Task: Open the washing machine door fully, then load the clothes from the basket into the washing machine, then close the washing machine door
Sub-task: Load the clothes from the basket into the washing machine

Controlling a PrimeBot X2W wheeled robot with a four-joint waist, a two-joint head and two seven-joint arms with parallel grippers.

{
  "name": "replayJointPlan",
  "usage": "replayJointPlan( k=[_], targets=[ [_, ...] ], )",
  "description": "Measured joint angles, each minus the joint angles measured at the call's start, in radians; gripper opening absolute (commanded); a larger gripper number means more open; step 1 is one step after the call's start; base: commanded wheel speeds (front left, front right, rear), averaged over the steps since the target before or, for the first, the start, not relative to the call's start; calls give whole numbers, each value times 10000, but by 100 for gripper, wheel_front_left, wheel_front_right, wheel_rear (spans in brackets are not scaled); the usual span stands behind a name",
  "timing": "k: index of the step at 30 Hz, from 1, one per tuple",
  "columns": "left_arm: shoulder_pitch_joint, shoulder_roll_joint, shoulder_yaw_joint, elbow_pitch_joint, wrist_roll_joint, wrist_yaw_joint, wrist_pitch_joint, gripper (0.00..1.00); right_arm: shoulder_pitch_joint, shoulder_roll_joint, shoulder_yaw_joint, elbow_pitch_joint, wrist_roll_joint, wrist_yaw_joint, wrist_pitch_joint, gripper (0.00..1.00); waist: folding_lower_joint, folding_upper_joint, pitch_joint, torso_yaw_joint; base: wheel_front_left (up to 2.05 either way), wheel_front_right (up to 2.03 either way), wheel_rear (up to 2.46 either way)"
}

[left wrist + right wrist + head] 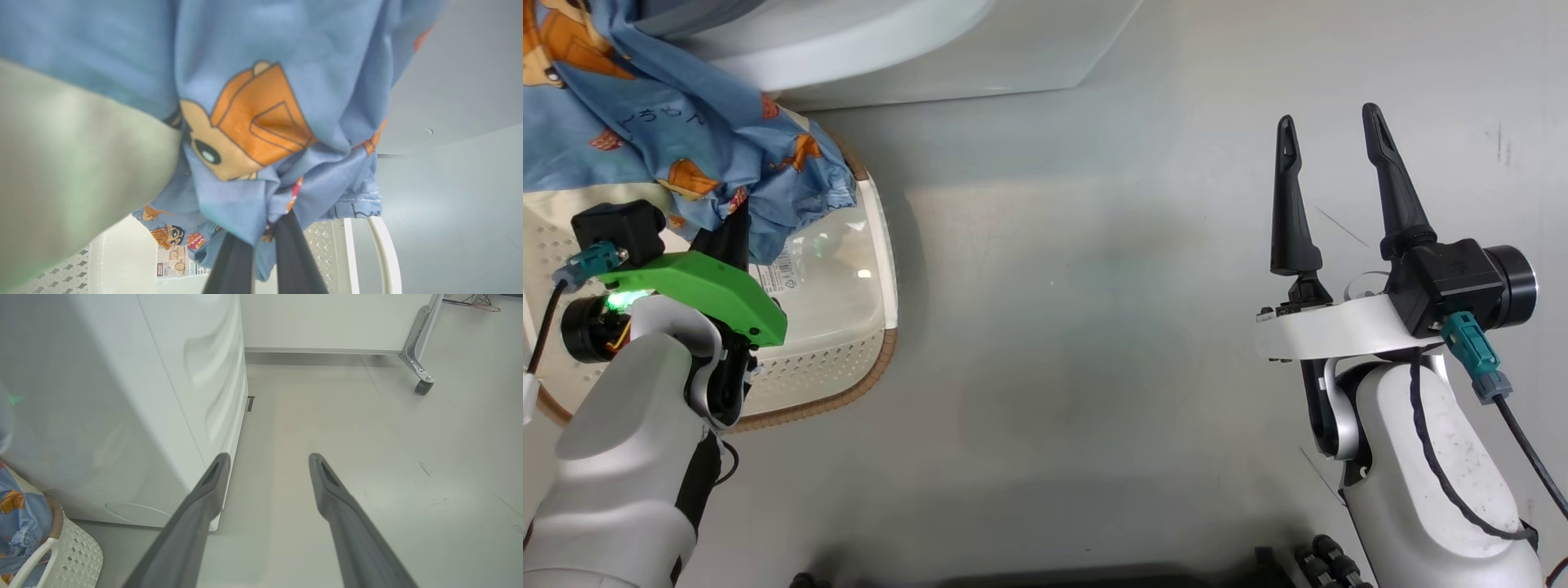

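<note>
My left gripper (737, 219) is shut on the light blue clothes (686, 139) with orange cartoon figures, holding the bunch just above the cream basket (882, 269). In the left wrist view the two fingers (294, 261) pinch the fabric (261, 122) close together, with the basket's rim (380, 253) and its barcode label (175, 261) below. The white washing machine (931, 57) rises just behind the basket. Its door is partly in view. My right gripper (1327, 122) stands open and empty over bare floor; its own view (267, 457) looks past the machine's side (122, 396).
The basket (77, 547) with blue cloth (20, 514) sits at the machine's front corner. A white cabinet on a caster wheel (423, 386) stands further back on the grey floor. Open floor lies between the two arms.
</note>
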Motion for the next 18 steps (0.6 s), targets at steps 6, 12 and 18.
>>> replayJointPlan(
  k=[6,12,18],
  targets=[
    [193,176,-127,-349,-2,0,-203,0,3,-2,0,105,2,2,2,100,0,0,-413,179,0,0,0],
    [250,512,-33,-840,-35,0,-278,0,12,-4,10,182,19,19,0,100,0,0,-745,324,0,0,0],
    [230,807,504,-1795,40,0,-278,0,13,-4,17,198,79,27,2,100,0,0,-910,411,0,0,0]
  ],
)
